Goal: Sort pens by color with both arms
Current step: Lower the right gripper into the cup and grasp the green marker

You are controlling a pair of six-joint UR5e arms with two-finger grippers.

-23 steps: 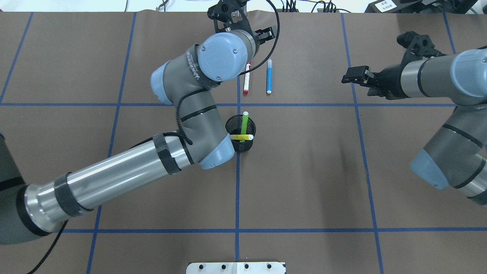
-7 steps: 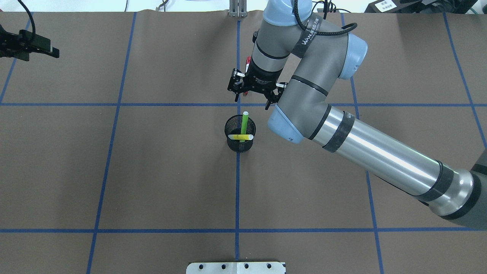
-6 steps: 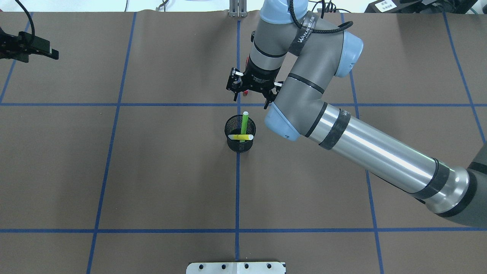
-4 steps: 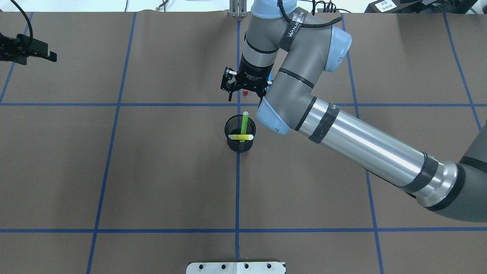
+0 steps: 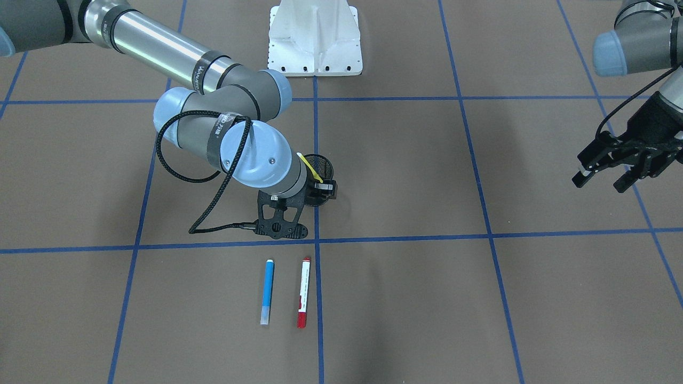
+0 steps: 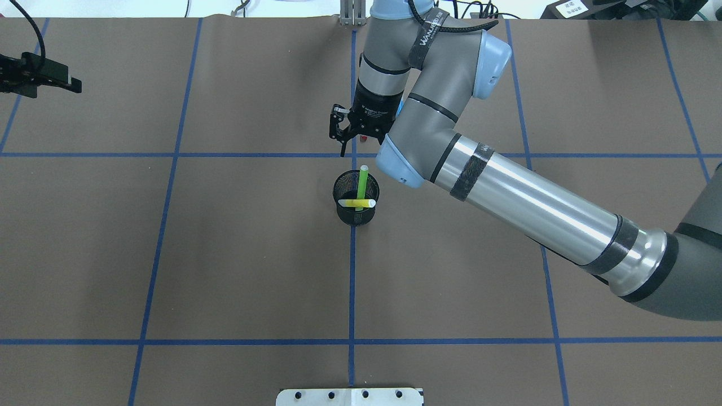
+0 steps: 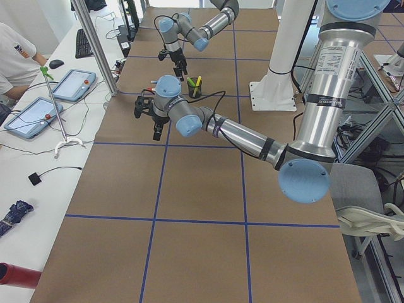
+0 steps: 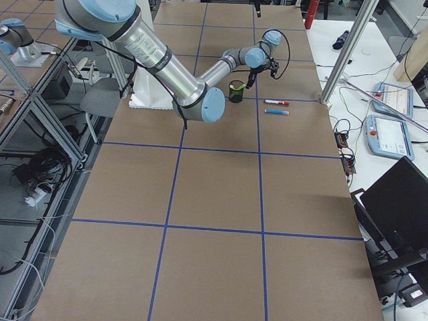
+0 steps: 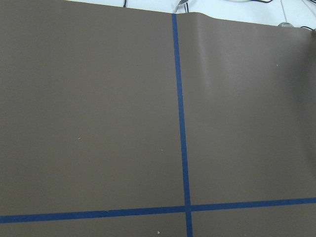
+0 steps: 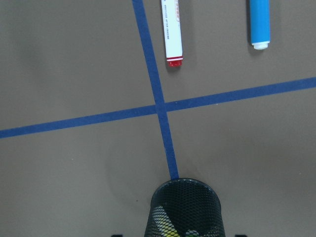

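Note:
The blue pen [image 5: 268, 290] and the white pen with red ends [image 5: 303, 292] lie side by side on the table; both also show in the right wrist view, blue [image 10: 259, 22] and red [image 10: 170, 34]. My right arm hides them in the overhead view. The light green pen [image 6: 361, 183] and the yellow pen [image 6: 356, 203] stand in the black mesh cup [image 6: 355, 217]. My right gripper [image 6: 361, 138] is open and empty, above the table between the cup and the two lying pens. My left gripper [image 5: 603, 173] is open and empty, far to the side.
Brown paper with blue tape grid lines [image 6: 352, 282] covers the table. The white pedestal base [image 5: 315, 37] stands at the robot's edge. My right forearm [image 6: 536, 214] stretches across the right half. The left wrist view shows only bare paper and tape.
My left arm has withdrawn from the middle to the far left. My right arm has come in over the two lying pens, and its gripper has begun to close.

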